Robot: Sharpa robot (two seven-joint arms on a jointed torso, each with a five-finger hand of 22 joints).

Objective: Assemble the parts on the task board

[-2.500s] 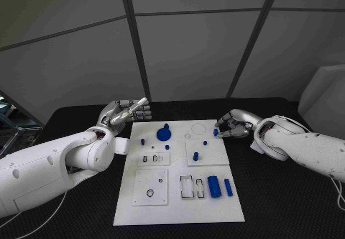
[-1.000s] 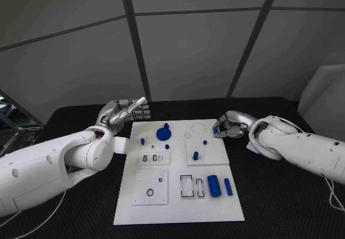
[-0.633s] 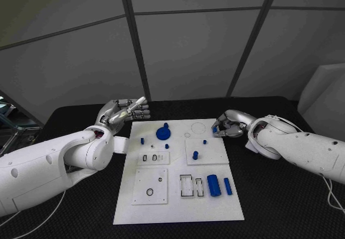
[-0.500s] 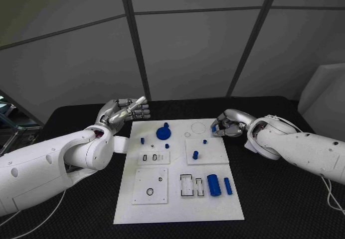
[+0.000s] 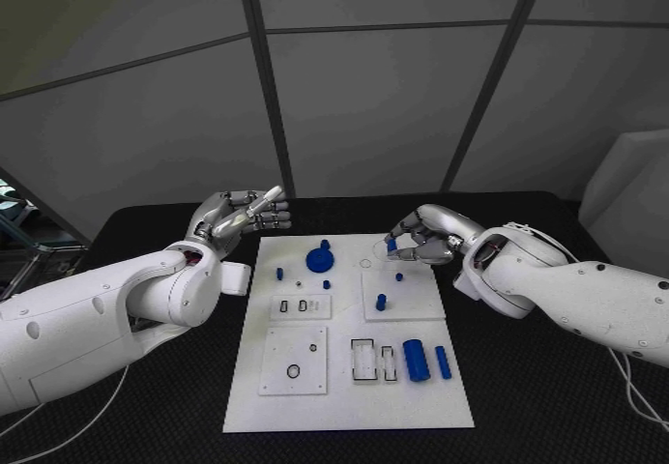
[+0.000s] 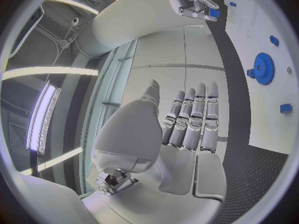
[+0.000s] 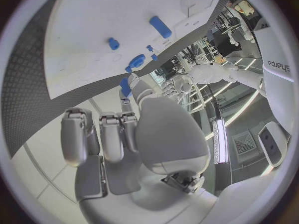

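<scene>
The white task board (image 5: 349, 406) lies in the middle of the black table. My right hand (image 5: 422, 235) hovers over the board's far edge and pinches a small blue part (image 5: 391, 246) between thumb and a finger. The right wrist view shows that hand (image 7: 124, 129) with the blue part (image 7: 126, 87) at its fingertips above the board (image 7: 93, 15). My left hand (image 5: 245, 215) is raised off the board's far left corner, fingers straight, holding nothing. In the left wrist view the left hand (image 6: 187, 119) has its fingers stretched out, and the right hand (image 6: 190, 2) holds the blue part (image 6: 214, 13).
On the board lie a blue gear (image 5: 319, 259), small blue pegs (image 5: 379, 302) near the middle, a thick blue cylinder (image 5: 414, 361) beside a thinner one (image 5: 442, 362), and a black ring (image 5: 292, 372). A round outline (image 5: 366, 261) sits just beside the held part.
My right hand has carried the blue part leftward from the board's far right edge to over its far right part. The left hand has stayed where it was.
</scene>
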